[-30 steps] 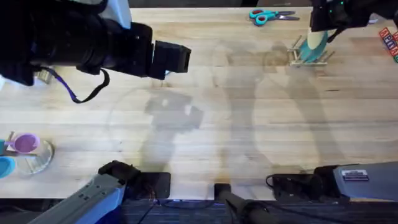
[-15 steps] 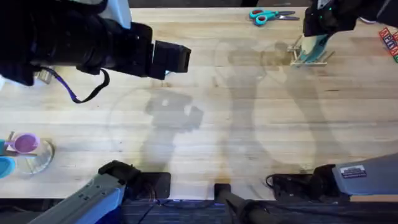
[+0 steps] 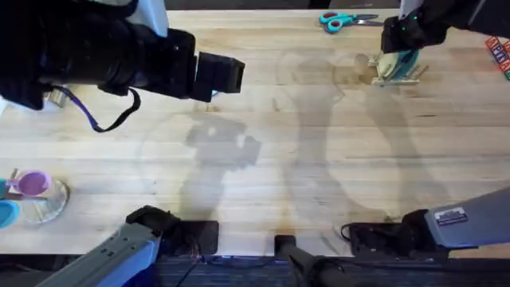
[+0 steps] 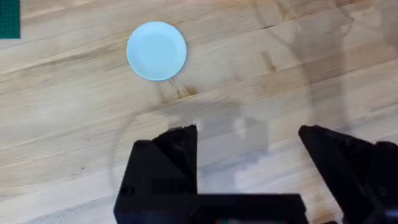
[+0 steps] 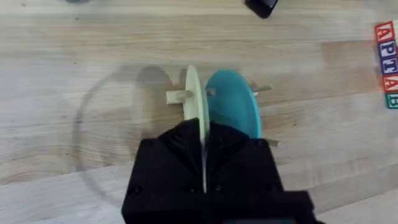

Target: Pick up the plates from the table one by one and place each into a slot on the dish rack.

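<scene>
A light blue plate (image 4: 156, 51) lies flat on the wooden table (image 4: 261, 81), some way ahead of my left gripper (image 4: 249, 146), which hangs open above the bare wood. My right gripper (image 5: 202, 134) is shut on the pale cream plate (image 5: 194, 99), holding it upright on its edge between the pegs of the dish rack (image 5: 177, 95). A darker teal plate (image 5: 235, 104) stands in the rack right beside it. In the overhead view the right gripper (image 3: 400, 46) is over the dish rack (image 3: 396, 72) at the far right of the table.
Teal-handled scissors (image 3: 347, 19) lie behind the rack. Letter blocks (image 3: 499, 53) sit at the far right edge. A clear glass dish (image 3: 44, 203) with a purple cup (image 3: 30, 184) stands at the near left. The left arm (image 3: 103, 56) looms large over the far left.
The right gripper has moved down and left with the cream plate, bringing it in among the rack's pegs beside the teal plate. The left arm has not moved.
</scene>
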You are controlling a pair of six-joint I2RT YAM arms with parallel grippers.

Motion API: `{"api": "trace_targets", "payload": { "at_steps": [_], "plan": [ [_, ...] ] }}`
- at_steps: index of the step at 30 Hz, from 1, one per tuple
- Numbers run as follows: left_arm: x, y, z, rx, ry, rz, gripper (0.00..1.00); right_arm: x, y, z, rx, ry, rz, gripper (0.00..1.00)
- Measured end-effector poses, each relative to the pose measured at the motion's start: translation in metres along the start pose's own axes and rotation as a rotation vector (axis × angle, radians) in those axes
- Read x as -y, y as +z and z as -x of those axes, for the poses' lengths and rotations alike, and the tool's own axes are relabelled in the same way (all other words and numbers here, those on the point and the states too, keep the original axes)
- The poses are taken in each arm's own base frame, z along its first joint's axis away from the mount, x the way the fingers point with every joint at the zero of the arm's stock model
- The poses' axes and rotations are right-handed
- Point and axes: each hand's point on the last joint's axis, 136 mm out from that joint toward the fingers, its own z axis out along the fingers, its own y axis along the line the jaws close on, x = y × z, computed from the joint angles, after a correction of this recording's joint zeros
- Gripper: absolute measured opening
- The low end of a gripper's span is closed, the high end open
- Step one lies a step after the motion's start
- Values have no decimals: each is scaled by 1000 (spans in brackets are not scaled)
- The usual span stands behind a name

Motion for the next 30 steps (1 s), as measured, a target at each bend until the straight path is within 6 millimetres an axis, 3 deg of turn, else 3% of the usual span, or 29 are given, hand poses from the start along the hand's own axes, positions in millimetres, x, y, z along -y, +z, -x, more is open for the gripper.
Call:
{"api": "trace_targets", "payload": {
  "at_steps": [19, 30],
  "plan": [
    [0, 0, 0, 0, 0, 0, 994, 6, 5, -4, -16, 12, -8, 56],
    [0, 0, 0, 0, 0, 0, 993, 8, 6, 2, 7, 30, -11, 191]
  ]
}}
